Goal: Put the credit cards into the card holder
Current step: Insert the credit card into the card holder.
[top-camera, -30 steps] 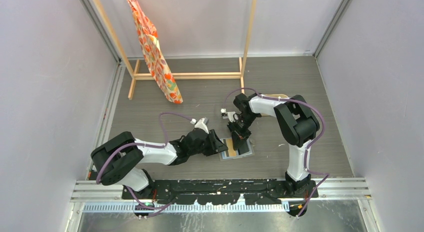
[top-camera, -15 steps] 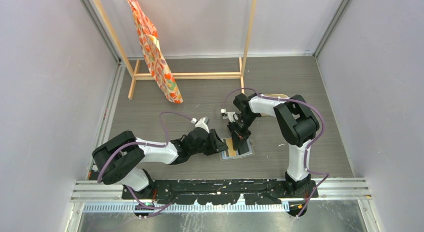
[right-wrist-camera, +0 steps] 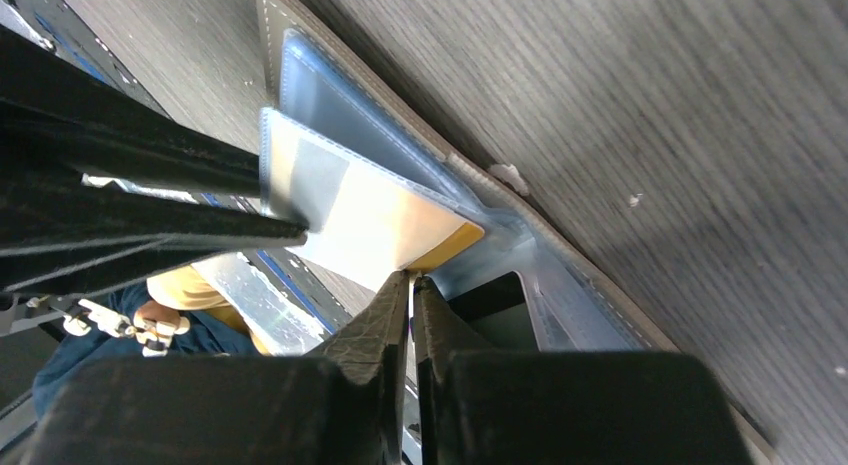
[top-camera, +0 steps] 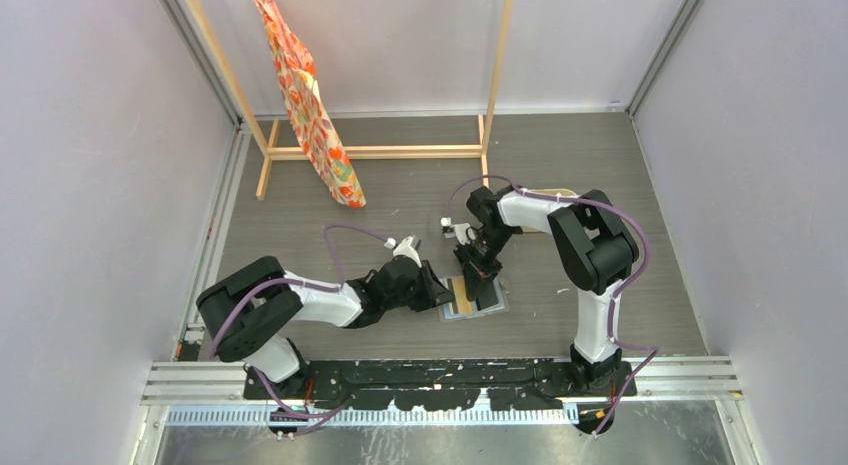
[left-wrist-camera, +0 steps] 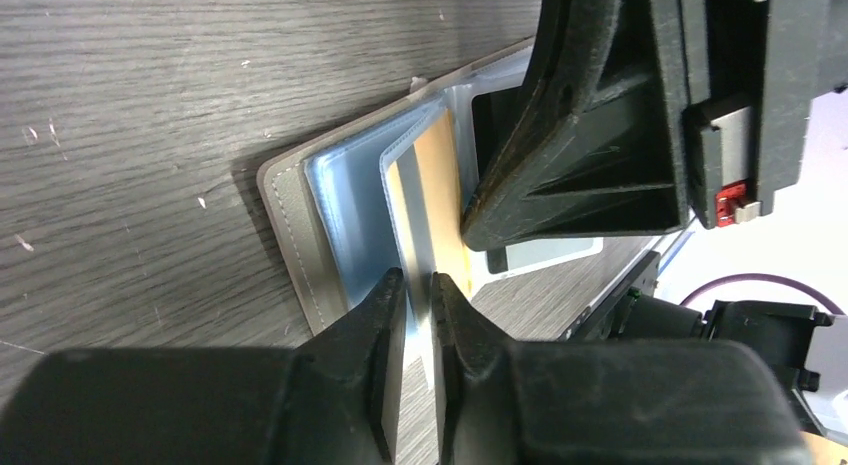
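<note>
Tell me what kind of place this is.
Probably a robotics test cell: a left arm and right arm bolted at the near edge of a grey wood-grain table, plain pale walls boxing it in, and a wooden rack with a patterned cloth hung on it.

The card holder lies open and flat on the table, at about 5 o'clock from the middle of the overhead view. It is grey outside and has pale blue clear pockets inside. One clear sleeve is lifted off the 9 o'clock half. A tan-gold card sits part way inside that sleeve, with its corner near the fold. A dark rectangle shows in the 3 o'clock half.
</note>
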